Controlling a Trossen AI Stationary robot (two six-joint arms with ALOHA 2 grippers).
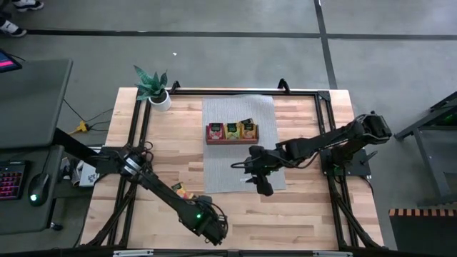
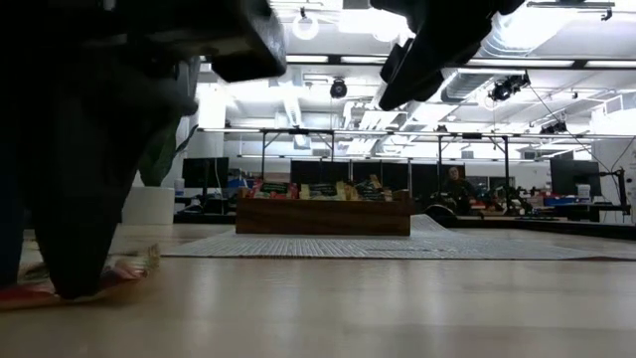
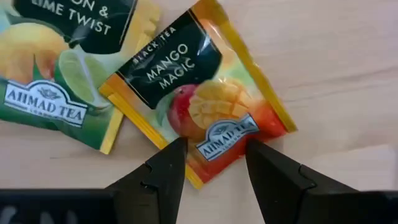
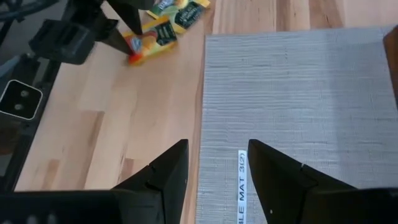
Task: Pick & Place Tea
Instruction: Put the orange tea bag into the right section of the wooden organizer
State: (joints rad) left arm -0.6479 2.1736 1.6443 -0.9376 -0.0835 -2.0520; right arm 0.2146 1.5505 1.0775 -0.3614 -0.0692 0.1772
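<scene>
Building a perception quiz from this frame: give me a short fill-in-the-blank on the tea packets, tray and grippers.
1. The left gripper straddles the packet labelled Mango ____.
2. The wooden tray stands on the grey ____.
3. The right gripper hangs open and holds ____.
4. The potted plant stands at the table's far ____ corner.

Missing words: Magic; mat; nothing; left

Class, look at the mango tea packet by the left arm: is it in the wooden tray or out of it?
Out. The mango tea packet lies flat on the bare table, at the left hand, apart from the wooden tray.
</scene>
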